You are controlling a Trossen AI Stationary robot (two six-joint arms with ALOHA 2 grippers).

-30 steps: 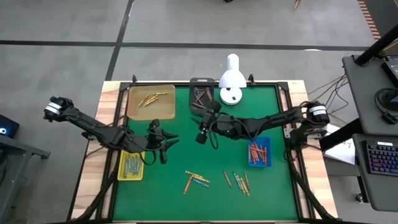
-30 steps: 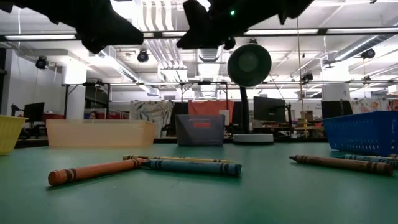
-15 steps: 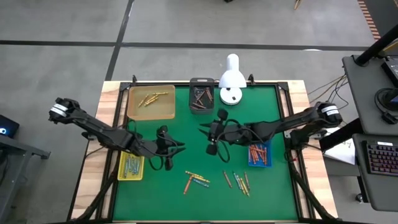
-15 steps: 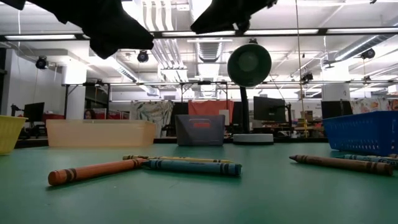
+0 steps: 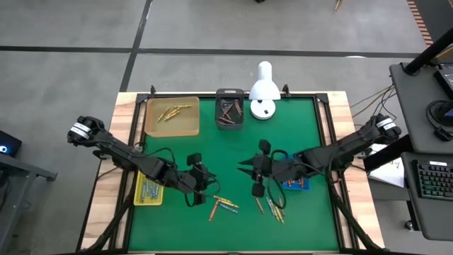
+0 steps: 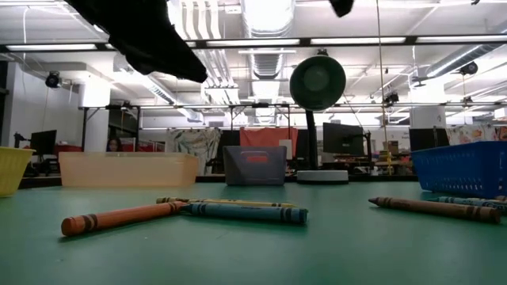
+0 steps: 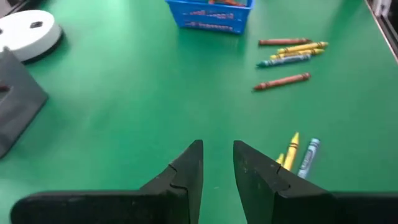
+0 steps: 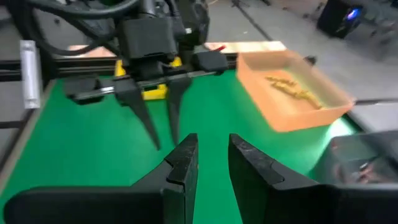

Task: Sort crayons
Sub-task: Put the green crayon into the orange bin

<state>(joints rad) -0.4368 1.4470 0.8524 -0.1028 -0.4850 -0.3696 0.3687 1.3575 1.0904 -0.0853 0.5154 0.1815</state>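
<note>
Both arms hang well above the green table (image 5: 184, 227). The left gripper (image 5: 200, 185) has its fingers slightly parted with nothing between them, just beside a cluster of loose crayons (image 5: 224, 205). The right gripper (image 5: 256, 185) faces it, also narrowly parted and empty, near more loose crayons (image 5: 274, 207). Others lie in the yellow tray (image 5: 148, 188), orange tray (image 5: 172, 115), blue tray (image 5: 295, 176) and dark tray (image 5: 229, 110).
</note>
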